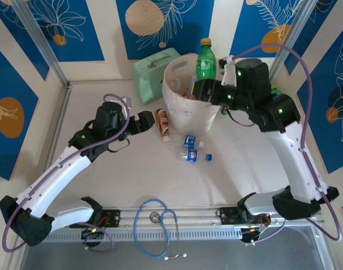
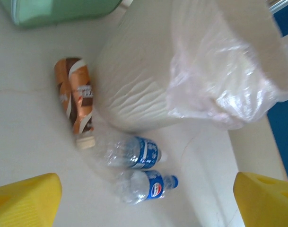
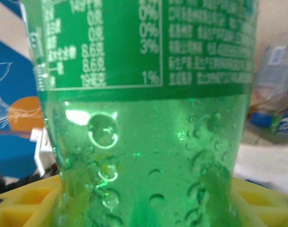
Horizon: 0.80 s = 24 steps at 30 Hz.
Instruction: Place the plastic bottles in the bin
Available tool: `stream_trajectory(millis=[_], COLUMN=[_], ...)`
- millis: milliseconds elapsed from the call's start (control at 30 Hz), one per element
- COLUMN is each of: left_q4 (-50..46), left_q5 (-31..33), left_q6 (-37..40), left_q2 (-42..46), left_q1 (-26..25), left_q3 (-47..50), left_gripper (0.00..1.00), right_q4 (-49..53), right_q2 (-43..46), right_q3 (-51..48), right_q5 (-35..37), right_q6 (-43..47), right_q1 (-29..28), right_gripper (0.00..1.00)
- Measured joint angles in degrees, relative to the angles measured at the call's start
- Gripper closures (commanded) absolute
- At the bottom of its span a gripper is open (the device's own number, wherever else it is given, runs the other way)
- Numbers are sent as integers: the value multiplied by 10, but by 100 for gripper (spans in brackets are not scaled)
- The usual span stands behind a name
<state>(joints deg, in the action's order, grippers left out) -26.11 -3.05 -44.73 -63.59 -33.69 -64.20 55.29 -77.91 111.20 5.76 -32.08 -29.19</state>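
Green translucent plastic soda bottle crowds the right wrist view, its printed label above and bubbled liquid below, with yellow fingers pressed against both of its sides. From above, the right end effector is clenched on this bottle's lower part and holds it upright over the far right rim of the large round pale pink-white bin, which is lined with a translucent bag. The right arm rises from its base at the near edge, bends at the elbow and reaches leftward to the bin.

The left arm stretches diagonally from its base, with its wrist turned toward the foot of the bin. The left end effector is released, its jaws spread wide with nothing between them.

On the white counter, an orange-brown labelled bottle with a cream cap lies just beside the bin wall. Two clear blue-labelled bottles lie side by side a little nearer. A mint-green case stands behind the bin on its left.
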Motion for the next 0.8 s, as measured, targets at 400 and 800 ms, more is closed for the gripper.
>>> stream_trajectory(millis=[400,800], left_q4=[-6,-5], left_q5=[13,29], left_q6=[0,-29], left_q2=[-4,-22], left_q1=[0,23], left_q3=[10,53], left_gripper=[10,9], right_q4=[55,83], right_q2=[-199,-257], right_q3=[145,145], right_q5=[44,64], right_q6=[57,69], right_q1=[80,115], right_gripper=[52,26])
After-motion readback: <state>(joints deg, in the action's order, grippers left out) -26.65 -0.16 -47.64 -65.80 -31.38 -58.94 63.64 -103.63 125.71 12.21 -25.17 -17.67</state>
